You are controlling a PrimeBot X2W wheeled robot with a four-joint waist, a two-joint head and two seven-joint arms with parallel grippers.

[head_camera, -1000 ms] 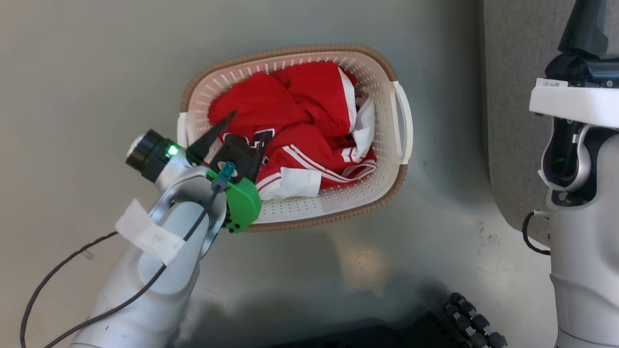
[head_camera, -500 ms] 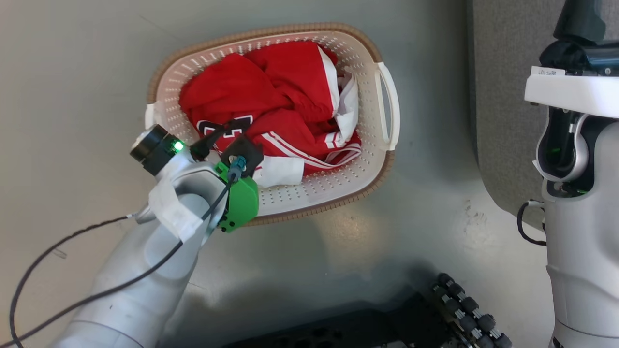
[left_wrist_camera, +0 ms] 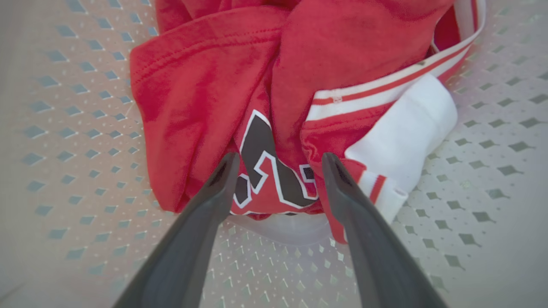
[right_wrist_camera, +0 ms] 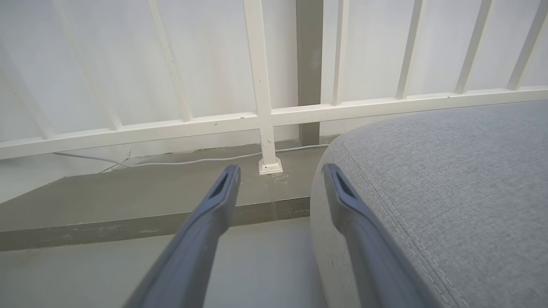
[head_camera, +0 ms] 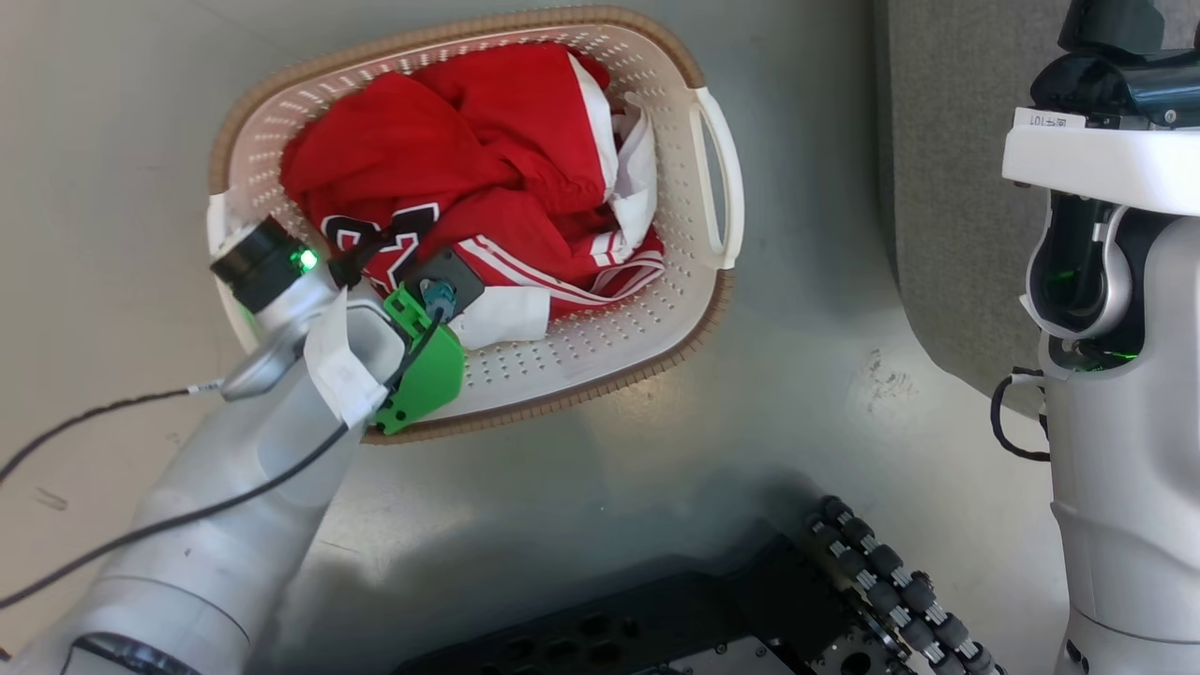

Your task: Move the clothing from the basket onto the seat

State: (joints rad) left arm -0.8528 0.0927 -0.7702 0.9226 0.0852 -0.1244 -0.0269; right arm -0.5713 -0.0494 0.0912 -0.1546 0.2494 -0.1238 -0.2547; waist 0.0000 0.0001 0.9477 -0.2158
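Note:
The cream perforated basket [head_camera: 572, 389] with its brown rim stands on the floor, holding the crumpled red clothing [head_camera: 450, 159] with white trim. My left gripper [head_camera: 389, 258] reaches down into the basket's near left corner. In the left wrist view it [left_wrist_camera: 278, 160] is open, its fingertips on either side of a fold with black-and-white lettering [left_wrist_camera: 265, 171], and whether they touch the fabric I cannot tell. The basket floor [left_wrist_camera: 492, 171] shows around the red cloth [left_wrist_camera: 205, 94]. My right gripper [right_wrist_camera: 280, 169] is open and empty beside the grey seat [right_wrist_camera: 449, 192], whose edge [head_camera: 947, 187] lies right of the basket.
The grey floor [head_camera: 769, 356] separates basket and seat. My wheeled base with black rollers [head_camera: 881, 581] is at the bottom. My right arm [head_camera: 1106, 281] stands at the right edge. A white railing [right_wrist_camera: 265, 115], a floor cable [right_wrist_camera: 171, 161] and a low step lie beyond the seat.
The camera has moved, shifting the picture up and left. My left gripper has dropped lower into the basket, onto the lettered fold. The right arm holds its place.

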